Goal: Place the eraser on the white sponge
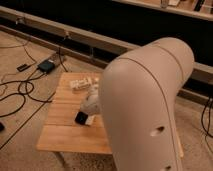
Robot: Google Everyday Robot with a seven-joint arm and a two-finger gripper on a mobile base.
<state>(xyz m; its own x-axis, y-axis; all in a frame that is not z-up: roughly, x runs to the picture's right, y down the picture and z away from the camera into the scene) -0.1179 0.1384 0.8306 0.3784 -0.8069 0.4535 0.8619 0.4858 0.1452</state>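
The eraser [80,117], a small black block, sits near the middle of the wooden table [60,132]. My gripper [91,104], pale grey, hangs right over it, touching or just above its far right edge. A small white patch [90,120] shows right beside the eraser on its right. It looks like part of the white sponge, and the rest is hidden under the gripper and arm. My arm's large white housing [150,110] fills the right half of the view and hides the table's right side.
A lumpy white blocky object with dark marks [82,83] lies at the table's far edge. Black cables [20,92] and a dark box [46,66] lie on the floor to the left. A long low ledge [60,30] runs behind the table.
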